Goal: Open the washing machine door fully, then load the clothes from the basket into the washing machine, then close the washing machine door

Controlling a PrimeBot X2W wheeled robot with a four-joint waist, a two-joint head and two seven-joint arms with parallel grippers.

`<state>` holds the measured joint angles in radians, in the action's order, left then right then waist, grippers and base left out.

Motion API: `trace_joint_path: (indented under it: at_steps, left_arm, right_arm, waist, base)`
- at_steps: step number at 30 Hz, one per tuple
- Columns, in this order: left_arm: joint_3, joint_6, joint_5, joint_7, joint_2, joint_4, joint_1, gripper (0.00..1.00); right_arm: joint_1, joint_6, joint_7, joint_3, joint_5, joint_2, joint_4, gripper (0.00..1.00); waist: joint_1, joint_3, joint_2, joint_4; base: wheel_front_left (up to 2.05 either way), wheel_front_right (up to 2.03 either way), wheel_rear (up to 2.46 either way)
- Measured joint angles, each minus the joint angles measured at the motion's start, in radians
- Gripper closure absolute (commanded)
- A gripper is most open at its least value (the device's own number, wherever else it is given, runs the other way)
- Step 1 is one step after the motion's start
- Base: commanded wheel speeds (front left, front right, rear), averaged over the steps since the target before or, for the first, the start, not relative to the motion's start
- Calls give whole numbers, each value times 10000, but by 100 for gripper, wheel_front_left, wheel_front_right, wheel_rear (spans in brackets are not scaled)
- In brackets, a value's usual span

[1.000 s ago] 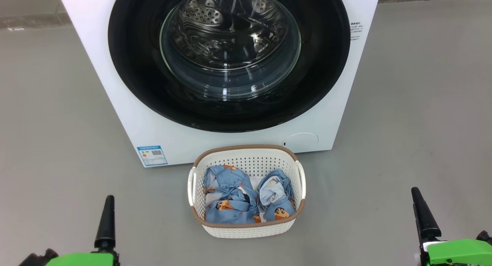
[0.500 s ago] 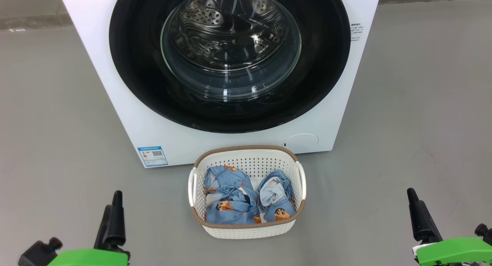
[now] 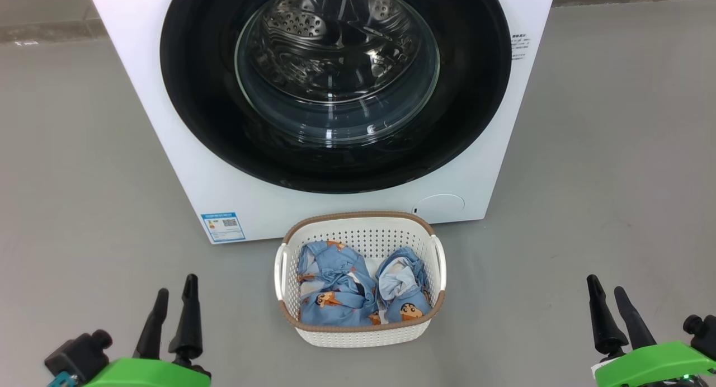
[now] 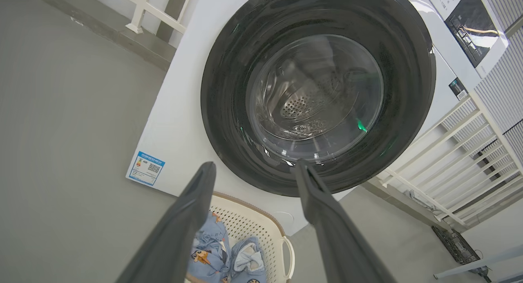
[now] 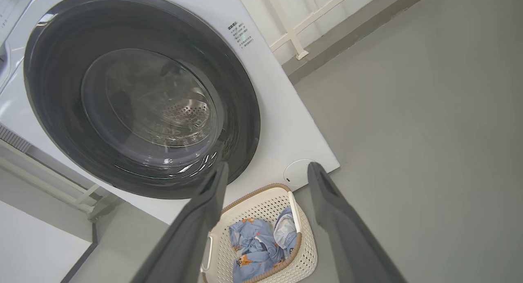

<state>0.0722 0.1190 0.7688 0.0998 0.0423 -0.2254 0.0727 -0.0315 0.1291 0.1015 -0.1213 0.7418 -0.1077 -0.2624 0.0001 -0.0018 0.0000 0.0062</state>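
washing machine door (image 3: 335,74) sits shut against the white washing machine (image 3: 179,197). just before it on the grey floor (image 3: 84,152) stands the basket (image 3: 358,334), both blue clothes (image 3: 335,297) bunched inside. left gripper (image 3: 177,283) and right gripper (image 3: 604,283) hover low at either side, both spread apart and empty.

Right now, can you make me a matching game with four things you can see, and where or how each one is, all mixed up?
Things:
1. washing machine door
2. clothes
3. basket
4. left gripper

Place or state:
A. open, holding nothing
B. lying in the basket
C. shut
D. standing in front of the washing machine

Pairs: 1-C, 2-B, 3-D, 4-A
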Motion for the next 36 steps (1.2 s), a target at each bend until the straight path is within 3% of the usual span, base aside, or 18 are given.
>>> trace_joint_path:
  at_steps: [13, 36]
  left_arm:
    - [364, 0, -2314, 431, 128, 10, 1, 0]
    - [648, 10, -4391, 1057, 90, -677, 213, 0]
  right_arm:
    - [0, 0, 251, -151, -2251, 77, 105, 0]
    - [7, 0, 405, 556, -4640, 142, 825, 0]
  waist:
    - [0, -32, 0, 18]
    - [0, -71, 0, 94]
  base:
    - [0, 0, 0]
    - [0, 0, 0]
